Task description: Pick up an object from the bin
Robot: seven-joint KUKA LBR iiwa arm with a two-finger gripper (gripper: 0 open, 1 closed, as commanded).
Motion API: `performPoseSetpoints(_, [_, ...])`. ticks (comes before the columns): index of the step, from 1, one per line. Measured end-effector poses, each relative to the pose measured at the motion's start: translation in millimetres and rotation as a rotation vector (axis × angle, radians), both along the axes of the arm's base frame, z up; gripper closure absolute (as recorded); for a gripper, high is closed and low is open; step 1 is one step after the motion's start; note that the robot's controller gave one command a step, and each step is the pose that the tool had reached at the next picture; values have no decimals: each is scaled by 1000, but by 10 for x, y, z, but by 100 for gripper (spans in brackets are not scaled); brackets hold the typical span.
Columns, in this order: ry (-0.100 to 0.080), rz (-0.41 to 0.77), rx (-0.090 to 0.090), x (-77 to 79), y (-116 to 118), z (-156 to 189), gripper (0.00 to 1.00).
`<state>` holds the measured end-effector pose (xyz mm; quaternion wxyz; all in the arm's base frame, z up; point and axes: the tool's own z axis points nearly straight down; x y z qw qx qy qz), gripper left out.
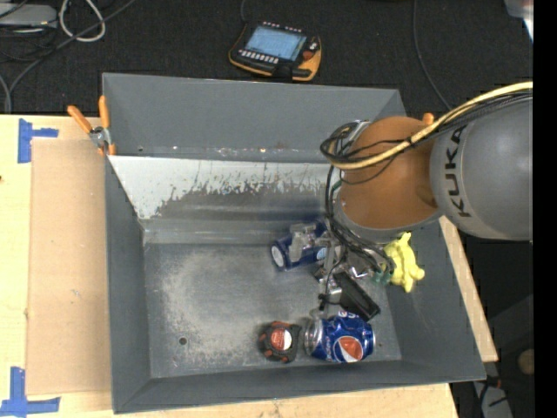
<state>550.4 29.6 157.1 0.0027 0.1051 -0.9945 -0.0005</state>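
Note:
My gripper hangs low over the right half of the bin, just below the arm's orange cover. Directly under it, near the front wall, lies a crushed blue Pepsi can. A second crushed can, blue and silver, lies just to the gripper's left, close against it. A black oblong piece slants down to the right at the gripper's lower end; I cannot tell whether it is a loose thing or part of the gripper. A yellow toy-like thing sits by the right wall, right of the gripper.
A small round red, black and white thing lies beside the Pepsi can on its left, near the front wall. The arm and its cover hide the bin's back right corner. The left half of the floor is bare grey metal.

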Motion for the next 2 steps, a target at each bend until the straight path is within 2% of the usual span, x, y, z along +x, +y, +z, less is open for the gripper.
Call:
performPoseSetpoints(1, [-1, 7, 4, -165, -32, -66, 0])
performPoseSetpoints(2, [-4, -194, -2, 595, -728, -377, 0])
